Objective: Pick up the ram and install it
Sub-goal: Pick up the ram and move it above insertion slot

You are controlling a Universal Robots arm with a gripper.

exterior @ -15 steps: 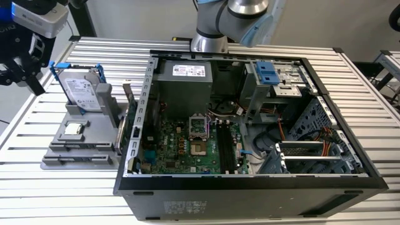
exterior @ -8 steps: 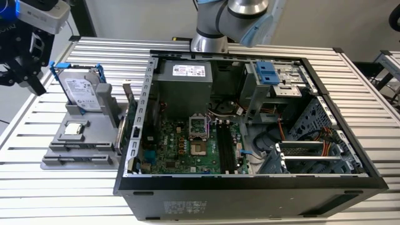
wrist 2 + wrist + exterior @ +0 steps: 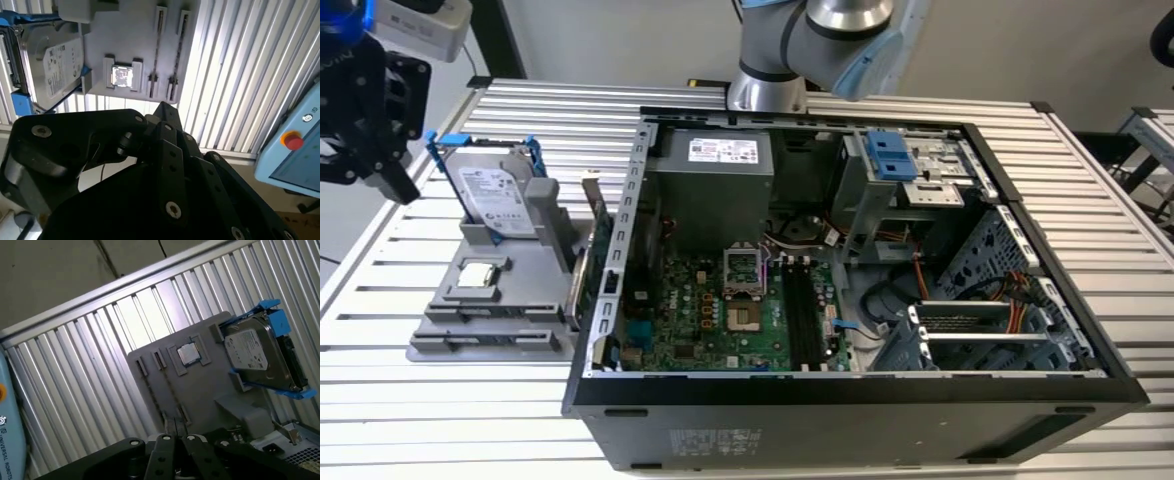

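My black gripper (image 3: pixel 398 185) hangs at the exterior view's far left, above the grey parts fixture (image 3: pixel 454 300) and well away from the open computer case (image 3: pixel 854 400). In both wrist views its fingers (image 3: pixel 162 107) (image 3: pixel 175 439) meet at a point with nothing between them, and the fixture (image 3: pixel 130 35) (image 3: pixel 200 390) lies beyond the tips. The ram is hidden: the fixture's two narrow slots (image 3: pixel 160 30) show as thin dark lines. The motherboard's long black slots (image 3: pixel 801 310) lie inside the case.
On the fixture stand a silver hard drive in a blue bracket (image 3: pixel 494 195) (image 3: pixel 255 352) and a small square CPU chip (image 3: pixel 480 272) (image 3: pixel 122 76). A green card (image 3: pixel 594 280) stands upright beside the case wall. A blue pendant (image 3: pixel 295 150) lies past the slatted table's edge.
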